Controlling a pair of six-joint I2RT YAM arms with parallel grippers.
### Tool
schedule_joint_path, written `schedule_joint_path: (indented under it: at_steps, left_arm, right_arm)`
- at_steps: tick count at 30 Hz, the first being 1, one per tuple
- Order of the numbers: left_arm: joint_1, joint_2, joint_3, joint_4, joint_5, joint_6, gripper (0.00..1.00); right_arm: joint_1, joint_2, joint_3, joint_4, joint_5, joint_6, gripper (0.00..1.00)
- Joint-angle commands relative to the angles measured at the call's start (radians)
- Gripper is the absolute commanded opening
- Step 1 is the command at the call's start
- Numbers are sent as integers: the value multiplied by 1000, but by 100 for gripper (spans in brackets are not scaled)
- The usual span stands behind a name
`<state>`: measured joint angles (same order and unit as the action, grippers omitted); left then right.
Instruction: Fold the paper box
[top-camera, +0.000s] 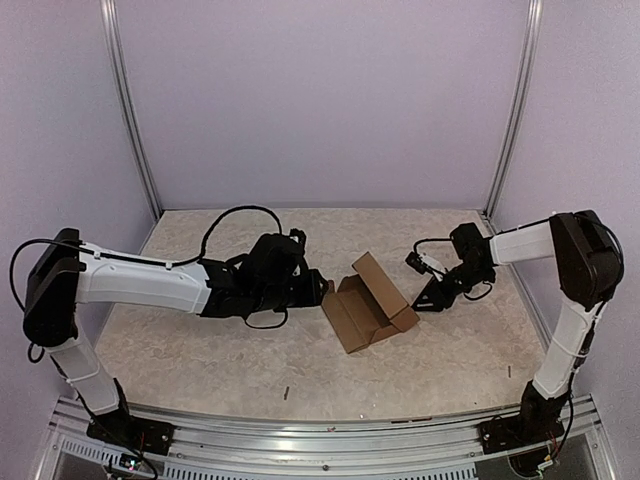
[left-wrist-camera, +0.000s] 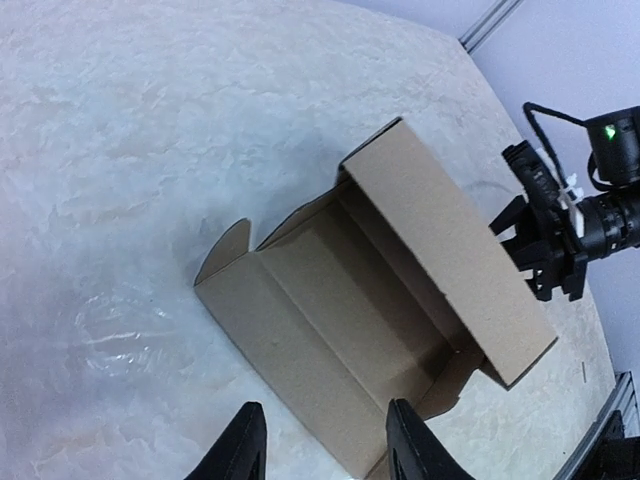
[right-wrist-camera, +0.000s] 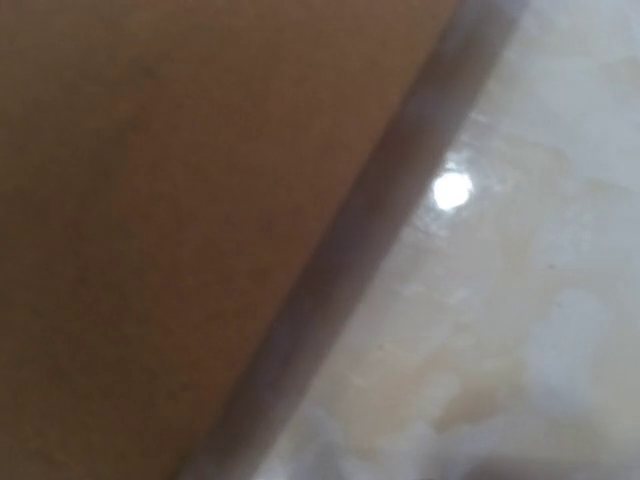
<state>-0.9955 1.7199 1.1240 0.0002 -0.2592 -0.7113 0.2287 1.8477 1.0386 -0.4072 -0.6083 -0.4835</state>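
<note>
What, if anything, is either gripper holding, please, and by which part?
Nothing clearly: the left gripper is partly open in the air by the left end of the paper box; the right gripper sits by its other end, grip unclear.

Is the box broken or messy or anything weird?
Nothing looks broken or spilled. The paper box is just half-folded: its lid stands open, and one rounded tab sticks out at a corner. It sits slanted on the table, not square to the edges.
</note>
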Motion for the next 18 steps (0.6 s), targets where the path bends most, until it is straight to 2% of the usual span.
schedule_joint_path:
  at_steps: [1, 8, 11, 18]
  left_arm:
    - [0, 15, -118, -80, -42, -120, 41]
    - [9, -6, -229, -56, -24, -197, 41]
    - [47, 13, -224, -34, 65, -197, 42]
    - [69, 113, -202, 75, 182, -234, 41]
  right_arm:
    - [0, 1, -6, -16, -14, 0, 38]
    - [1, -146, 21, 5, 36, 59, 41]
    - [22, -221, 25, 30, 63, 80, 44]
    - [208, -239, 1, 4, 112, 27, 45]
